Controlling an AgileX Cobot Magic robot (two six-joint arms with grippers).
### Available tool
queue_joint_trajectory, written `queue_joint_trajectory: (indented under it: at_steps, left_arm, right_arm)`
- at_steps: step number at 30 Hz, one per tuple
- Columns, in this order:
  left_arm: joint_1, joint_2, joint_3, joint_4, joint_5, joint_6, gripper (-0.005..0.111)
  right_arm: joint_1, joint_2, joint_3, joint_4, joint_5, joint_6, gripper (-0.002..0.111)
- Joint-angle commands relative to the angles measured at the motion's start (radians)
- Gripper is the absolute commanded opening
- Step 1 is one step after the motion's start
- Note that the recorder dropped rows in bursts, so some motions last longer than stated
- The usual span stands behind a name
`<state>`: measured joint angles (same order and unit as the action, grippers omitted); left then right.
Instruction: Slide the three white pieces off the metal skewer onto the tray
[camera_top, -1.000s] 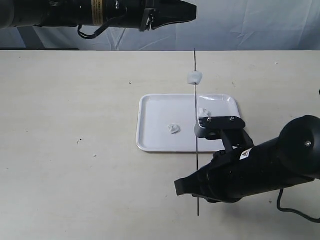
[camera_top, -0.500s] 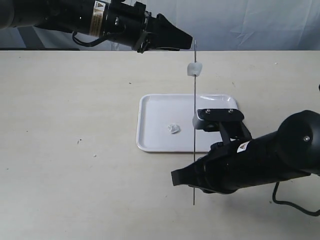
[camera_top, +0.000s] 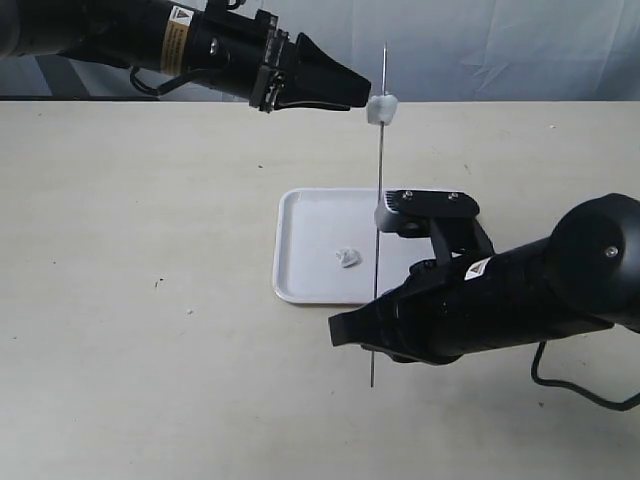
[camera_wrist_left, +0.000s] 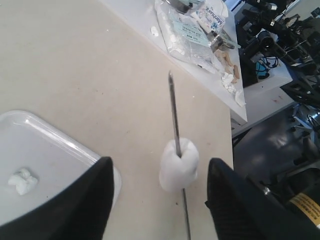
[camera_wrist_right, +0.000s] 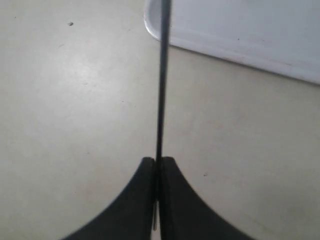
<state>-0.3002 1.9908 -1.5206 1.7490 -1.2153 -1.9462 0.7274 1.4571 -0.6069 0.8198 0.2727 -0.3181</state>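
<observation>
Exterior view. We note the metal skewer (camera_top: 378, 180) standing close to upright, its top leaning slightly to the right of the view, over the near part of the tray (camera_top: 300, 230). The right gripper (camera_top: 365, 335) is clamped on the rod's lower part, and a short length sticks out below it. One white piece (camera_top: 382, 108) sits high on the rod with a short bare tip above it. The left gripper (camera_top: 360, 96) reaches in from the left at that height, its tips just at the piece. From this side we cannot judge its spread. A loose white piece (camera_top: 347, 257) lies on the tray floor, left of the rod. The tray rests flat on the pale table (camera_top: 150, 300). A third piece we cannot find in any view.

Left wrist view. The left gripper is spread wide. Its two dark fingers (camera_wrist_left: 87, 200) flank the white piece (camera_wrist_left: 178, 167), and a strip of table shows on either side, so we see no contact. The rod passes through the piece and its point (camera_wrist_left: 170, 75) stands beyond it. The tray corner and the loose white piece (camera_wrist_left: 22, 181) lie off to one side.

Right wrist view. The right gripper is pinched tight on the metal skewer (camera_wrist_right: 162, 75), the rod caught between the two fingertips. The rod runs up toward the camera and crosses the rim of the tray (camera_wrist_right: 240, 25), with the table beneath.
</observation>
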Motion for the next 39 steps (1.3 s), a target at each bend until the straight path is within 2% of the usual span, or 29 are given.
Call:
queue_joint_trajectory:
  at_steps: [1, 30, 39]
  left_arm:
    - [-0.002, -0.001, 0.002, -0.005, -0.006, 0.016, 0.054]
    - [-0.025, -0.001, 0.025, -0.036, -0.006, 0.013, 0.054]
    - [-0.021, -0.001, 0.025, -0.052, -0.006, 0.01, 0.032]
  right_arm:
    - [0.001, -0.009, -0.006, -0.004, 0.015, -0.004, -0.001]
    - [0.001, -0.024, -0.058, 0.0, 0.071, -0.018, -0.001]
    - [0.001, -0.015, -0.058, 0.0, 0.073, -0.018, -0.001]
